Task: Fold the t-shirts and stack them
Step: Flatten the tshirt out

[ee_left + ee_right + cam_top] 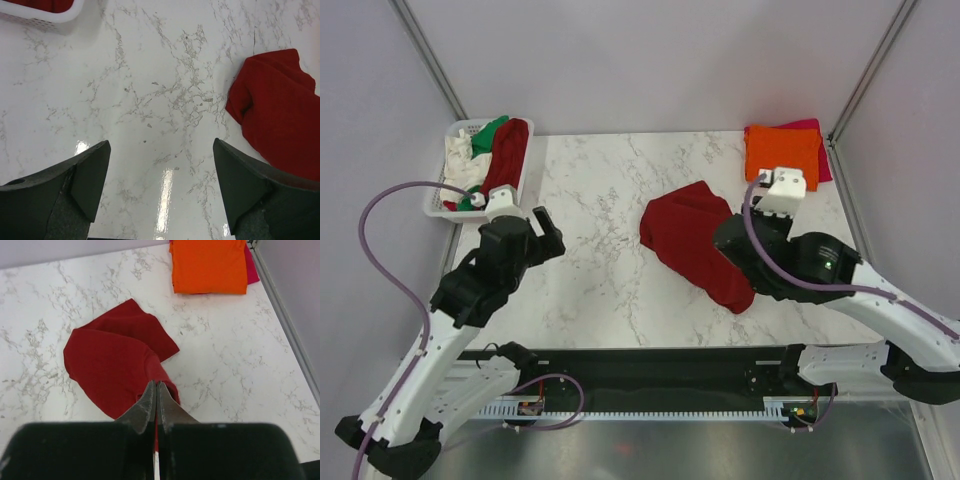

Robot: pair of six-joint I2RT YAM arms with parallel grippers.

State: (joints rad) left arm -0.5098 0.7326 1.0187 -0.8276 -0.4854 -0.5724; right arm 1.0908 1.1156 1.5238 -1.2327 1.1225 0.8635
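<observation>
A basket (432, 207) stood at the far left corner of the table (590, 290), with shirts (505, 150) heaped in it. At the far right corner lay a stack (782, 155) of two folded shirts, one on the other. A loose shirt (685, 235) lay right of centre, nearer than both. The left gripper (161, 146) hung before the basket, left of the loose shirt. The right gripper (155, 390) was at that shirt's near end.

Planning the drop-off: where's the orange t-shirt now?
In the top view, the orange t-shirt lies at the far right corner of the table, on the magenta-pink t-shirt, beyond the dark red t-shirt.
</observation>
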